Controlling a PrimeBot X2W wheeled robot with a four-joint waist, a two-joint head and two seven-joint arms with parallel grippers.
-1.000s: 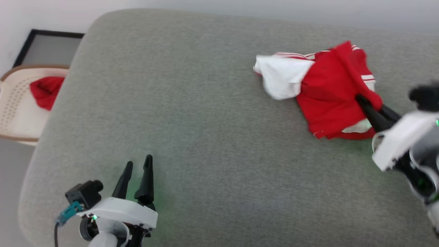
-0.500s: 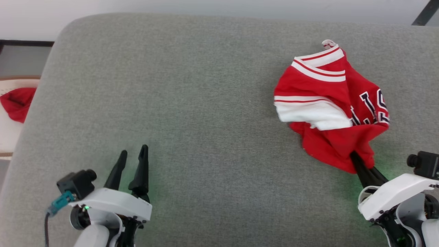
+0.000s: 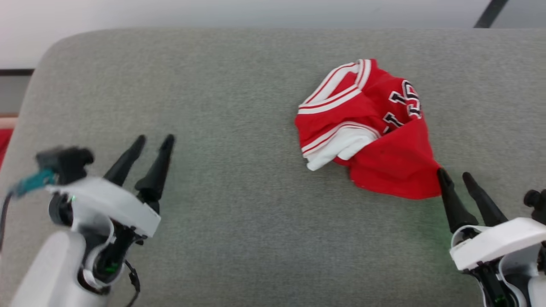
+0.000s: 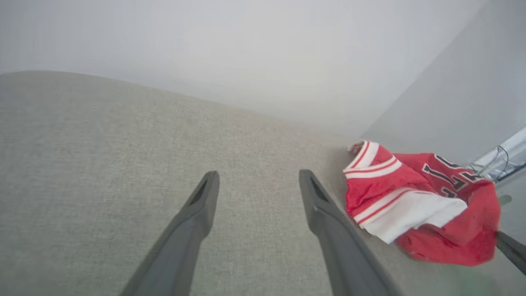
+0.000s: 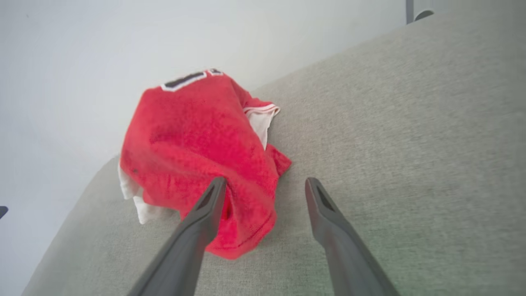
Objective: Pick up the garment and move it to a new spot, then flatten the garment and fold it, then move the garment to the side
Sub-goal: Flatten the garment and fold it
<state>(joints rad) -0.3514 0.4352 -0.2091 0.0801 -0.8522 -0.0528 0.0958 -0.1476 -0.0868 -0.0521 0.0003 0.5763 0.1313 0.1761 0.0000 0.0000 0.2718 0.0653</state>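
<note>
T-shirt [image 3: 371, 136] sits bunched in a heap on the grey upholstered cushion [image 3: 239, 106], right of centre in my head view and nearer the far edge than the near one. It is bright red, with a white sleeve [image 3: 341, 147] poking out on the side toward my left arm. Red-and-white striped trim runs across the top of the pile, and dark white-edged lettering [image 3: 403, 106] shows on a crumpled fold. My right gripper [image 3: 454, 172] is at the lower right with its two dark fingers spread wide and nothing pinched between them. The inner fingertip sits right at the nearest red corner of the shirt, and I cannot tell whether it touches the cloth. Along the right wrist view the right gripper [image 5: 266, 181] frames the shirt [image 5: 197, 135] off to one side, one finger crossing in front of the red hem and the other over bare cushion. My left gripper [image 3: 155, 137] is at the lower left, well apart from the shirt, fingers equally wide and empty over plain fabric. From the left wrist view the left gripper [image 4: 259, 174] points across the cushion, and the shirt [image 4: 411, 205] lies beyond its right-hand finger with a pale wall [image 4: 246, 61] behind.
</note>
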